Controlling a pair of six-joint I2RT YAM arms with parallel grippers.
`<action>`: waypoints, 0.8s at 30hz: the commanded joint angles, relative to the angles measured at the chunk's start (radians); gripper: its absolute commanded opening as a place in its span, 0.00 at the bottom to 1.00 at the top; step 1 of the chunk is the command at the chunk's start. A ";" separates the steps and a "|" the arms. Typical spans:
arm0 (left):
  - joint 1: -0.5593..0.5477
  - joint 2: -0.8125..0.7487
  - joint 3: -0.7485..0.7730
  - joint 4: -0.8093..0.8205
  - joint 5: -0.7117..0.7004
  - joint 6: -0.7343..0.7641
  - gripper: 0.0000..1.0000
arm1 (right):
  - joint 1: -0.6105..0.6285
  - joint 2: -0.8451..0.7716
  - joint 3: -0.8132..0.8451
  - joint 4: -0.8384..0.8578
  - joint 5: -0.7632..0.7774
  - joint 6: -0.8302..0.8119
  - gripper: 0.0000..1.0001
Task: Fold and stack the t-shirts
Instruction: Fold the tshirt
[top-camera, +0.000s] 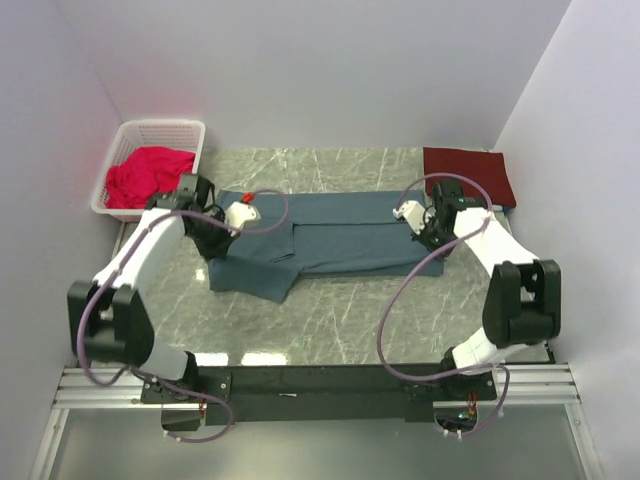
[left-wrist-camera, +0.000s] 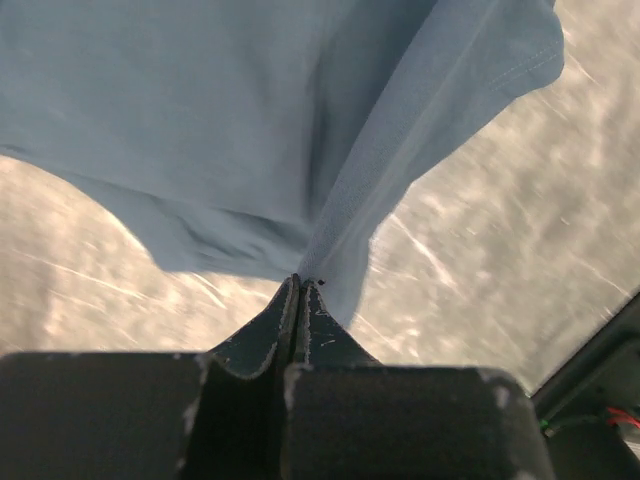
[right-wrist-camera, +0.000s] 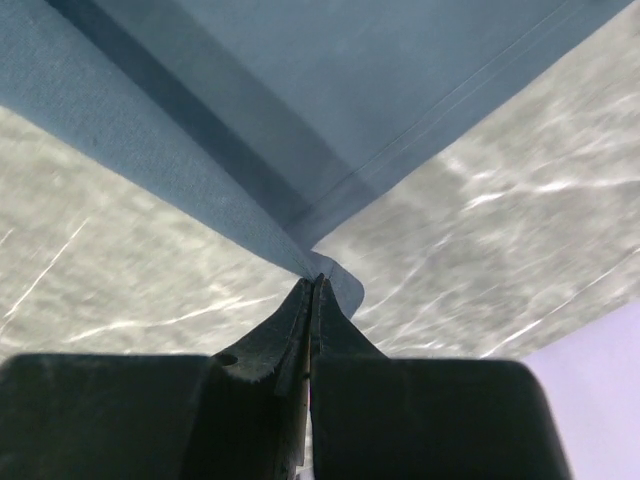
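Note:
The slate blue-grey t-shirt (top-camera: 340, 240) lies across the middle of the marble table (top-camera: 340, 320), partly folded along its length. My left gripper (top-camera: 214, 243) is shut on the shirt's left end. In the left wrist view the cloth (left-wrist-camera: 250, 100) rises off the table from my pinched left gripper (left-wrist-camera: 300, 282). At the shirt's right end, my right gripper (top-camera: 432, 238) is shut on a hemmed corner. The right wrist view shows the lifted blue-grey shirt (right-wrist-camera: 330, 90) and my shut right gripper (right-wrist-camera: 315, 280). The dark maroon t-shirt (top-camera: 468, 172) lies folded flat at the back right corner.
A white mesh basket (top-camera: 160, 127) stands at the back left with a bright red cloth (top-camera: 150, 172) bunched inside. White walls close in the back and both sides. Bare marble shows in front of the shirt, up to the arms' base rail (top-camera: 320, 380).

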 joint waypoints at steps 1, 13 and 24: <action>0.021 0.087 0.124 0.013 0.052 -0.006 0.01 | -0.022 0.077 0.121 -0.018 0.010 -0.022 0.00; 0.042 0.364 0.379 0.035 0.064 -0.037 0.01 | -0.040 0.360 0.407 -0.045 0.028 -0.027 0.00; 0.045 0.462 0.422 0.108 0.037 -0.067 0.01 | -0.045 0.469 0.489 -0.033 0.030 -0.016 0.00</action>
